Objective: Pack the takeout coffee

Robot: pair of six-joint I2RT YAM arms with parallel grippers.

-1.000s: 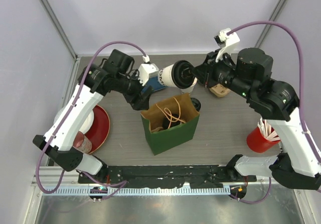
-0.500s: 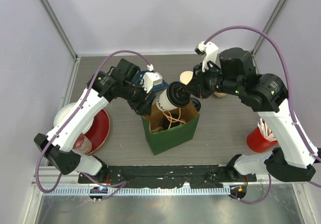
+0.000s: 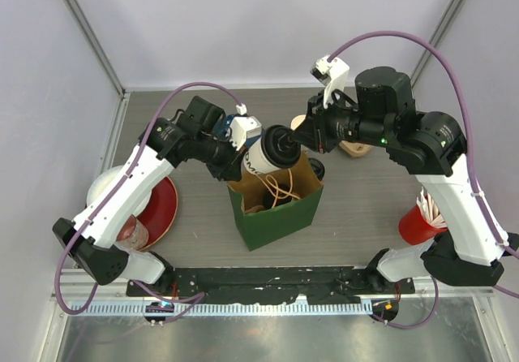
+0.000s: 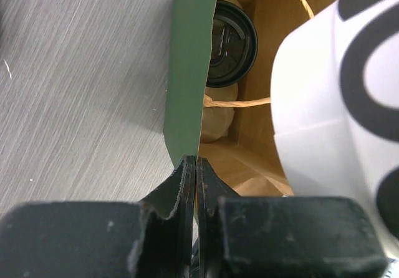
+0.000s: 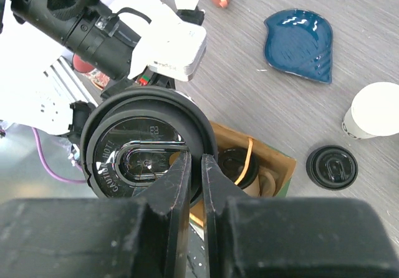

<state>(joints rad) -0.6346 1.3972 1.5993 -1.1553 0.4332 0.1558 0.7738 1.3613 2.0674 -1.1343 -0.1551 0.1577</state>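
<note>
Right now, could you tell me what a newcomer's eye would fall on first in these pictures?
The right gripper pinches the black lid of a tilted paper cup right above the open green bag at mid-table. The left gripper clamps the bag's rim, and another lidded cup sits inside.

Right gripper (image 5: 195,161) pinches lid rim of takeout coffee (image 5: 140,159). Bag (image 5: 277,166) beneath, mouth open, second lidded cup (image 5: 237,164) inside. Loose lid (image 5: 331,167) beside bag.
</note>
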